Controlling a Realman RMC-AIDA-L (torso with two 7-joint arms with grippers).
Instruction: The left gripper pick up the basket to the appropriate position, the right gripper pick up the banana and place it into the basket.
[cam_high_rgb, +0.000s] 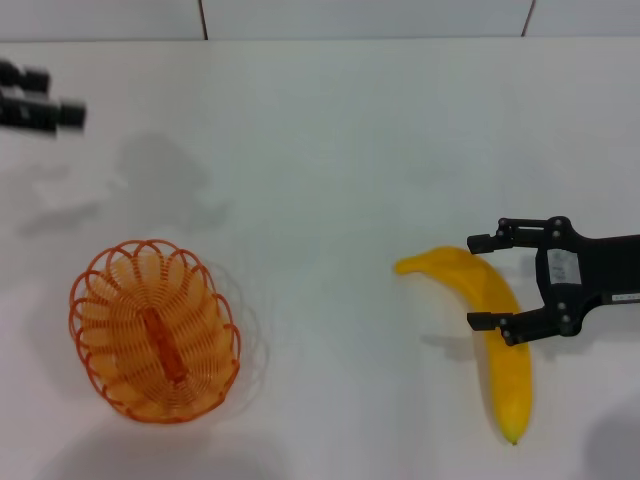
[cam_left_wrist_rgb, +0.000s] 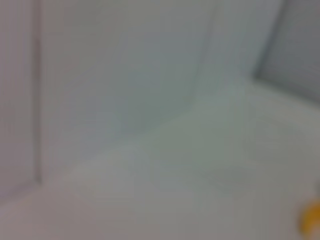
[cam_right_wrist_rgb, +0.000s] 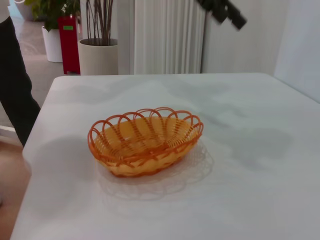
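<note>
— Over by the table's right edge, where is your pincer, and what is it doing?

— That is my right gripper, reaching in from the right edge with its fingers spread wide. One finger sits beyond the banana, the other over its body, so the fruit's upper stretch lies between them. Nothing is clamped yet; the fingers are still above it, not down at its level.

— Why come at it there?

— I judge it is to pick the banana up, though the fingers would now close more along the length than across it. The long axis runs from the stem end, which points toward the middle of the table, round a bend and down toward the near edge, where the greenish tip lies.

— And the basket?

— The orange wire basket stands on the table near the near-left corner, well apart from the banana, upright, open side up, empty. Its long axis slants from far-left toward the near edge.

— Your other arm?

— My left gripper hangs by the far-left corner, away from the basket; it is open.
</note>
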